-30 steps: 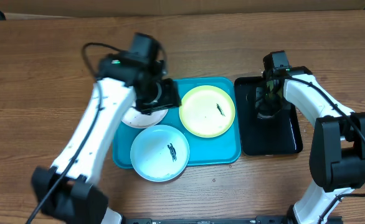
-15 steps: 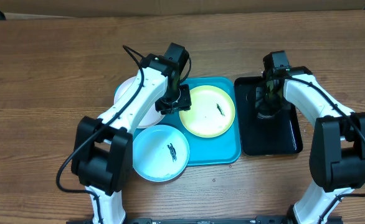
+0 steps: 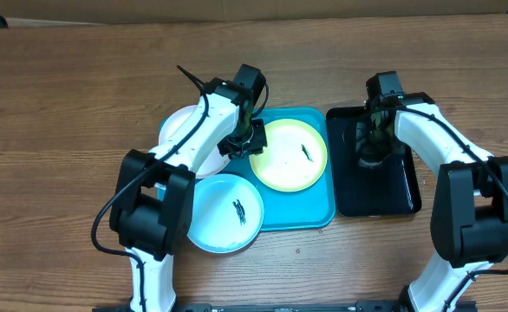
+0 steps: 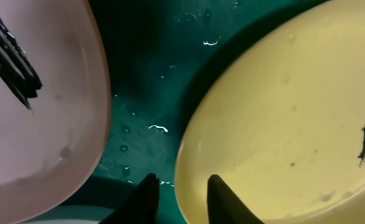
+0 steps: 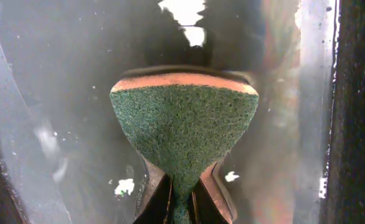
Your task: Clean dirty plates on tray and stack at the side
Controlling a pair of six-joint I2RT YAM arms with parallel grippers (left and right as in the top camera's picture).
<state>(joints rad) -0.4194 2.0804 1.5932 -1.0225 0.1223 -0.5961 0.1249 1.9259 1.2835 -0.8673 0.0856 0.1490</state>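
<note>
A big turquoise-blue plastic tray with round corners (image 3: 310,217) lies on the brown wooden table (image 3: 63,104). A small round plastic plate with a yellow-green rim (image 3: 280,165) sits in the far right part of the tray. It has a black smear (image 3: 307,152) on it. A small round light blue plate (image 3: 215,217) hangs over the tray's near left corner. It has a black smear too. A small round white plate (image 3: 180,130) hangs over the tray's far left edge, partly under the left arm. The wrist view shows black marks on it as well. The plates are not stacked.

The left gripper (image 3: 248,139) is low over the left rim of the yellow-green plate. In the wrist view its two fingers (image 4: 146,199) stand a little apart, one on each side of that rim. I cannot tell if they pinch it.

The right gripper (image 3: 375,143) is over a shiny black plastic tray (image 3: 397,191), just right of the turquoise tray. Its jaws squeeze a green scrubbing sponge (image 5: 184,130) with an orange layer.
</note>
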